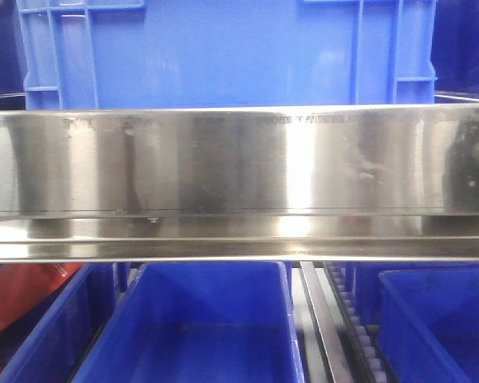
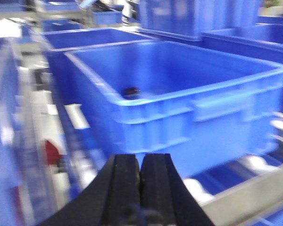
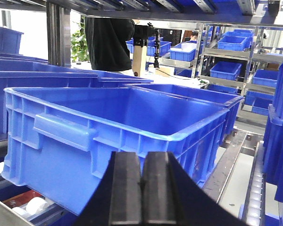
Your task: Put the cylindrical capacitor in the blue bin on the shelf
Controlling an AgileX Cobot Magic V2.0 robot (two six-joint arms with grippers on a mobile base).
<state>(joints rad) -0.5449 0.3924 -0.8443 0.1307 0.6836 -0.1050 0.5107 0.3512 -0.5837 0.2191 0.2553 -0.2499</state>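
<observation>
In the blurred left wrist view a small dark cylinder, the capacitor [image 2: 130,91], lies inside a blue bin [image 2: 198,101], close to its near wall. My left gripper [image 2: 141,157] is shut and empty, in front of and below that bin's rim. My right gripper [image 3: 142,155] is shut and empty, close to the near wall of a blue bin [image 3: 80,146]; that bin's floor is hidden. The shelf's shiny steel front rail [image 1: 239,171] fills the middle of the front view, where neither gripper shows.
A large blue bin [image 1: 223,52] stands above the rail, and more blue bins [image 1: 199,327] sit below it beside a roller track [image 1: 355,327]. A red object [image 1: 24,295] is at lower left. A person in black [image 3: 108,42] stands behind the racks.
</observation>
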